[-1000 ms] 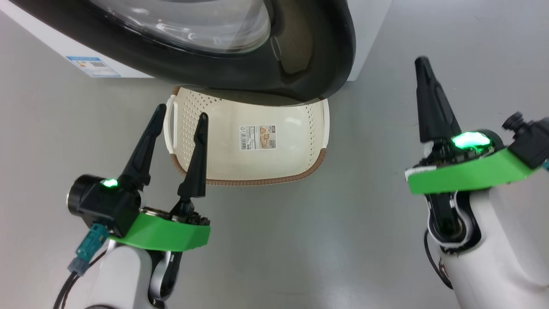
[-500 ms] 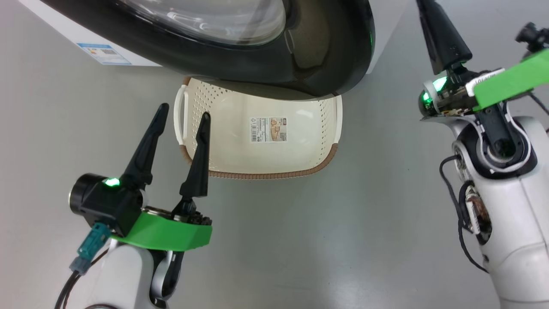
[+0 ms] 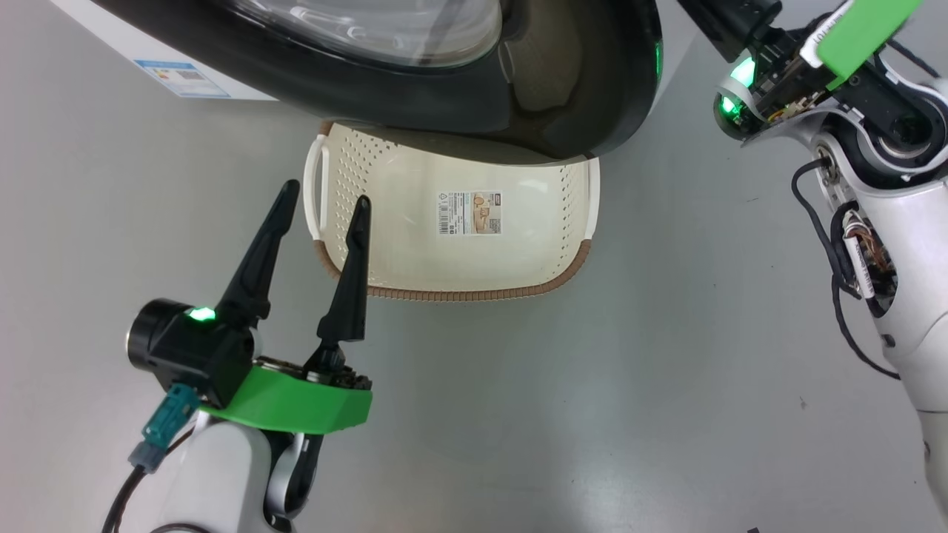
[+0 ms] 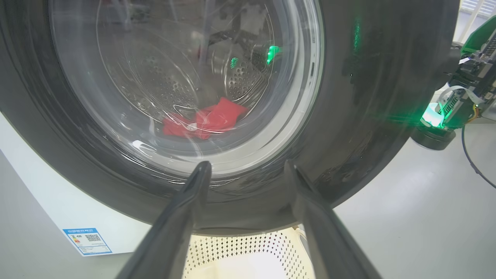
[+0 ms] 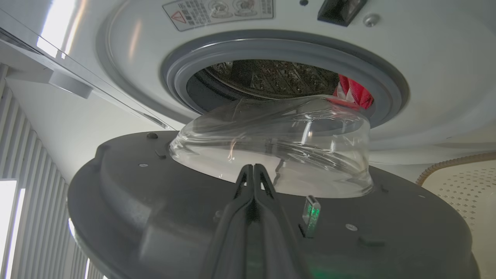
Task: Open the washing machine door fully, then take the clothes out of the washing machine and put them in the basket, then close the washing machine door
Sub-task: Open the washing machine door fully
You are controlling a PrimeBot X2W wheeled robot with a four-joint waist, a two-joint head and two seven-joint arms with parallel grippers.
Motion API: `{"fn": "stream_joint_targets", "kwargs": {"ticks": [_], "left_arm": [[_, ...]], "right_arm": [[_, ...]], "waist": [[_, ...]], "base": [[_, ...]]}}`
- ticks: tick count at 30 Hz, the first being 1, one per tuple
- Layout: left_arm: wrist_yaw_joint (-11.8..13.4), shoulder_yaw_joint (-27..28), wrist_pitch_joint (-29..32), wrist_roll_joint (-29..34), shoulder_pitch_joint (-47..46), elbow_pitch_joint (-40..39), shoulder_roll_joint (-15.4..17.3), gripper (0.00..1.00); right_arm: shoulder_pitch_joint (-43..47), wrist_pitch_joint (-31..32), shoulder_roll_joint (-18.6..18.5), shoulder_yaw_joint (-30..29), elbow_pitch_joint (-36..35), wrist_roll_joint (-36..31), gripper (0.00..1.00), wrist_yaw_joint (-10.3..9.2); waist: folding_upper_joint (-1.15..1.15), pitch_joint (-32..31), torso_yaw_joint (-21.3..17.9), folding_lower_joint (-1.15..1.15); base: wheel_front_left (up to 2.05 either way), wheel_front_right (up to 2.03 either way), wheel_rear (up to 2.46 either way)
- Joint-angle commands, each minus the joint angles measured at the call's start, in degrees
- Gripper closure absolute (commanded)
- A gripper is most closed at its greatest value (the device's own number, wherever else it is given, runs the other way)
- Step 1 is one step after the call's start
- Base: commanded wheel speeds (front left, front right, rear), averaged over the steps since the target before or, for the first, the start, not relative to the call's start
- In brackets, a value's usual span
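The washing machine door (image 3: 415, 96), with its black rim and glass bowl, stands partly open above the cream basket (image 3: 459, 281) on the floor. In the right wrist view my right gripper (image 5: 254, 168) is shut and empty. It lies close along the door's inner face (image 5: 155, 201), between the door and the washing machine (image 5: 426, 69). Whether it touches the door I cannot tell. Red clothes (image 5: 354, 95) lie in the drum and also show through the glass as red clothes (image 4: 205, 122). My left gripper (image 3: 326, 194) hangs open and empty by the basket's left handle, in front of the door (image 4: 368, 116).
Bare grey floor (image 3: 592, 414) spreads in front of and to the right of the basket. My right wrist (image 3: 770, 66) is up beside the door's free edge. A blue label (image 3: 181, 78) marks the machine's lower front.
My right arm has risen and gone forward past the door's free edge, its fingers leaving the top of the head view. The camera has shifted slightly. The left gripper stays put.
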Motion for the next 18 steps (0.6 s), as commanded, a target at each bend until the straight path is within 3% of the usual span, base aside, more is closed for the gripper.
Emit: {"fn": "stream_joint_targets", "kwargs": {"ticks": [1,18], "left_arm": [[0.45,1.36,-0.45,-0.03,-0.41,-1.13,1.08,0.0],[0.6,1.75,-0.45,0.02,0.39,-0.36,1.08,0.0]], "right_arm": [[-1.35,1.88,-0.05,2.09,-0.97,0.0,1.0,0.39],[0.92,2.77,-2.45,8.93,-5.24,1.65,1.0,0.39]], "waist": [[0.0,0.23,0.26,0.0],[0.0,-1.68,0.23,0.0]], "base": [[0.0,0.0,0.0],[0.0,0.0,0.0]]}}
